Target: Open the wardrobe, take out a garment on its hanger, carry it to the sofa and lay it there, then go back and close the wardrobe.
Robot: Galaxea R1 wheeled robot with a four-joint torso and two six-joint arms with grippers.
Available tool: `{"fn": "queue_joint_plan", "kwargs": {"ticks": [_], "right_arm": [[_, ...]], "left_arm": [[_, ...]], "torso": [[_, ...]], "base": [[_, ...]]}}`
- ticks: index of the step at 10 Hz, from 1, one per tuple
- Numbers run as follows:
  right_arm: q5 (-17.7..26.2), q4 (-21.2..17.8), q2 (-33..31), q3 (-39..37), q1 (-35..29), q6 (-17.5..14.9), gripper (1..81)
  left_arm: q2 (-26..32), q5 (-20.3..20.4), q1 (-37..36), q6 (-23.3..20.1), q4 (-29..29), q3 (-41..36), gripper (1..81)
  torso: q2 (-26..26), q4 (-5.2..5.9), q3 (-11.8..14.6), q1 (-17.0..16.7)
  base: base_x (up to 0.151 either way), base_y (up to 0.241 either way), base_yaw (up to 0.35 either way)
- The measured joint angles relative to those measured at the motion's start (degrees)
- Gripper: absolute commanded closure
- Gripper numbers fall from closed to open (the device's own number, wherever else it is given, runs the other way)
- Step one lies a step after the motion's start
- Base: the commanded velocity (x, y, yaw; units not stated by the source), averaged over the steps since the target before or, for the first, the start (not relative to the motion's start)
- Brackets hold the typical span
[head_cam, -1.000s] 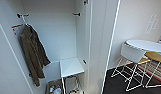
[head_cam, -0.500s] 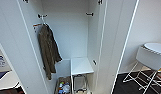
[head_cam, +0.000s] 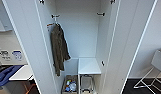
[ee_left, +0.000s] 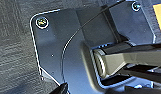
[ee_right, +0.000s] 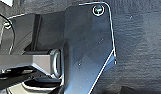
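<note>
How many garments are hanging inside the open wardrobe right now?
1. An olive-green jacket hangs from the rail on the left side of the wardrobe. The open left door may hide others.

An olive-green jacket (head_cam: pixel 59 48) was hung from a rail bracket (head_cam: pixel 55 16), drooping beside a low white shelf (head_cam: pixel 89 66). Beneath it, a box of small items (head_cam: pixel 70 85) and a wire basket (head_cam: pixel 86 83) were set side by side on the floor. A white wire-legged chair (head_cam: pixel 152 72) was seen at the right edge, and a blue cloth (head_cam: pixel 6 73) was laid at the lower left.
</note>
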State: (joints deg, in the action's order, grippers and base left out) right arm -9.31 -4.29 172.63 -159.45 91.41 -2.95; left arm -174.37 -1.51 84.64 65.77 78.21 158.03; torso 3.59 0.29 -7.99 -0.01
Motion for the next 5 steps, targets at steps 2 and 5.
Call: {"fn": "queue_joint_plan", "kwargs": {"ticks": [2,5], "right_arm": [[0.2,0.0,0.1,0.2,0.3,0.0,1.0],[0.2,0.0,0.0,0.2,0.0,0.0,1.0]], "left_arm": [[0.1,0.0,-0.3,0.0,0.0,0.0,1.0],[0.0,0.0,-0.1,0.0,0.0,0.0,1.0]], "torso": [[0.0,0.00,0.0,0.0],[0.0,0.00,0.0,0.0]], "base": [[0.000,0.000,0.099],[0.000,0.000,0.000]]}}
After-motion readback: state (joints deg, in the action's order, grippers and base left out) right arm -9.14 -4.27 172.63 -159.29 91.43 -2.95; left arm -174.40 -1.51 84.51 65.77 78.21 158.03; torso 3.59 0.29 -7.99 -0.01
